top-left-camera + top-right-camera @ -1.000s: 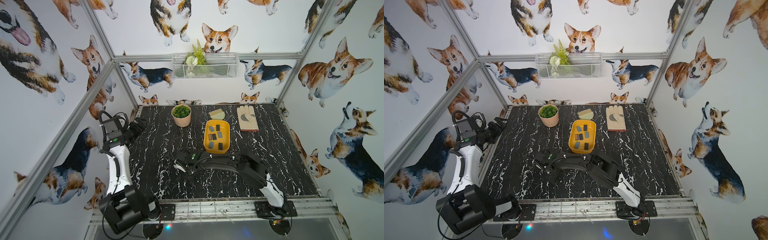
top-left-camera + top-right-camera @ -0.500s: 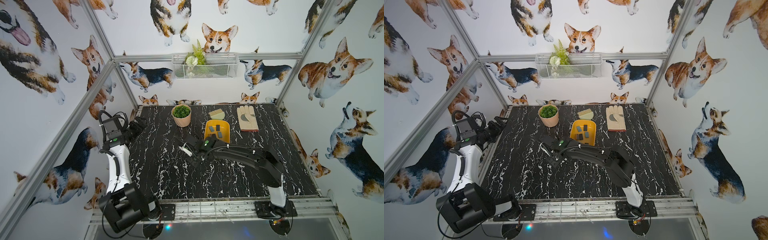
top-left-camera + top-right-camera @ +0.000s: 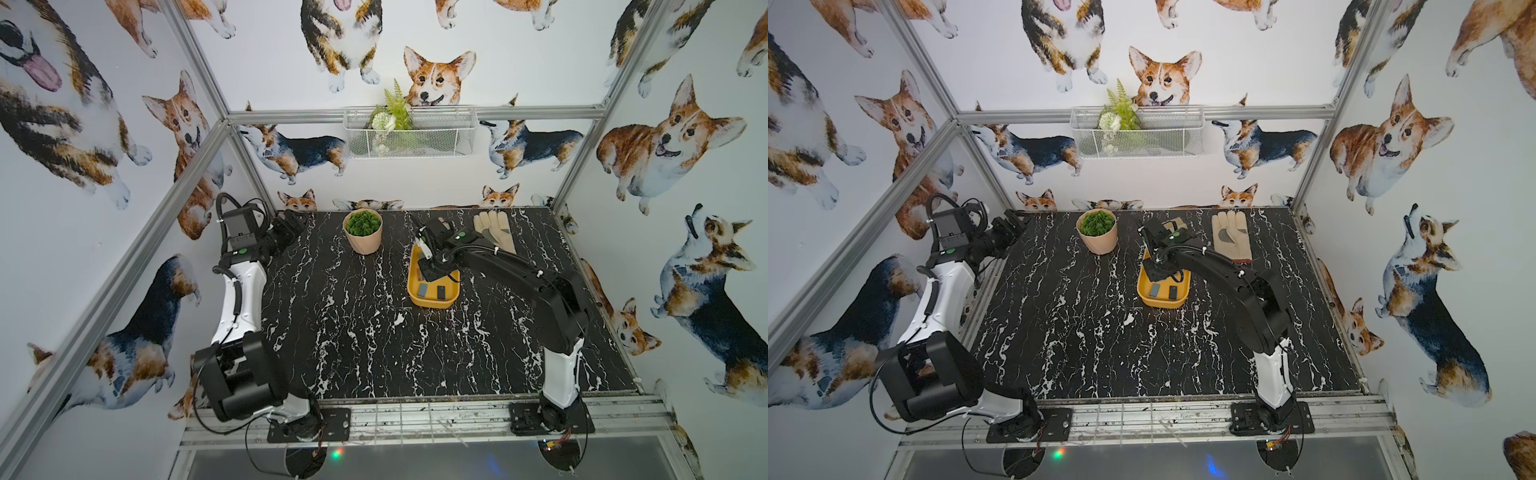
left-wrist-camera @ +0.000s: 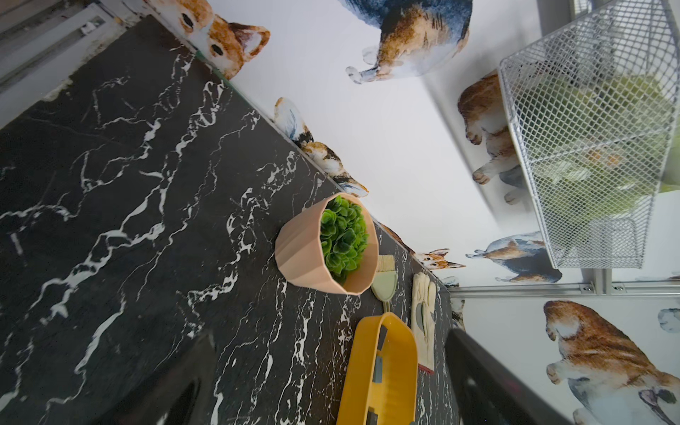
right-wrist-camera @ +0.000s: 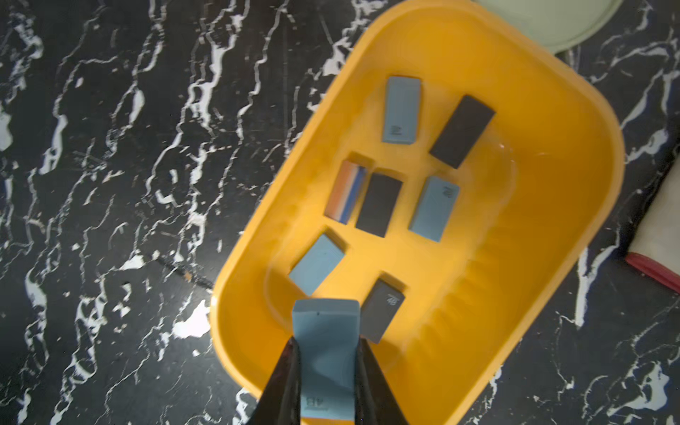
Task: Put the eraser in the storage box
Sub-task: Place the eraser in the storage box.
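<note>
One blue rectangular eraser (image 5: 325, 323) clamped in right end effector (image 5: 327, 346), over near rim of mustard-yellow plastic storage box (image 5: 533, 239). Seven other erasers (image 5: 379, 204) lie inside. Pickup looks done; carry still under way, then release left. Left end effector (image 3: 296, 222) spread wide, empty, at far edge of black marbled surface (image 3: 353, 332).
</note>
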{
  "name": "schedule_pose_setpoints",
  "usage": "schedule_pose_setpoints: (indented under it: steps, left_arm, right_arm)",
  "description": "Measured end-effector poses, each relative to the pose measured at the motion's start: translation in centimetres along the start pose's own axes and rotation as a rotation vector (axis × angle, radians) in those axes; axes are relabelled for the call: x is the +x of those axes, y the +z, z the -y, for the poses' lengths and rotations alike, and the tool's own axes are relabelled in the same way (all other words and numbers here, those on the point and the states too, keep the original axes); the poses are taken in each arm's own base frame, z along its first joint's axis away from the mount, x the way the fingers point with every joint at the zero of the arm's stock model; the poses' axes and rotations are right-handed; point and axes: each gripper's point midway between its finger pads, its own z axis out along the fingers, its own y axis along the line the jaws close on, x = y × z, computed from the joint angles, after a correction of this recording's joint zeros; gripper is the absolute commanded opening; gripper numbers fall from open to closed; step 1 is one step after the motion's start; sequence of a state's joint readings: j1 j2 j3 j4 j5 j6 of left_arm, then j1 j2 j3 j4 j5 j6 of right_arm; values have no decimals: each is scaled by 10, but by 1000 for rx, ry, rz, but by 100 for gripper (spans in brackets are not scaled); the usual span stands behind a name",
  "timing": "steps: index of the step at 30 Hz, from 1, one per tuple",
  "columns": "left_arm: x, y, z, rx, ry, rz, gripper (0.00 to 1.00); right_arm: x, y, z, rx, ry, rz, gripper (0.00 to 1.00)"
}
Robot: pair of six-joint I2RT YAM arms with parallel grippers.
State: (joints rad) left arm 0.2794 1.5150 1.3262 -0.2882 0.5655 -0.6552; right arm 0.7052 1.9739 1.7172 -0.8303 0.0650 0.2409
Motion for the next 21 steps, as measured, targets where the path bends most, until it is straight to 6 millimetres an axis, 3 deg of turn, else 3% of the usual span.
schedule_pose_setpoints:
  steps: [3, 12, 21]
  left_arm:
    - [-8, 21, 7, 1, 11, -11, 100]
    - [-16, 82, 13, 0, 23, -60, 99]
    - [-17, 103, 19, 3, 37, -80, 99]
  right_arm:
    - [0, 11, 18, 19, 37, -33, 24]
    - [6, 42, 35, 40, 66, -123, 24]
    - [-8, 50, 67, 79, 174, -119, 24]
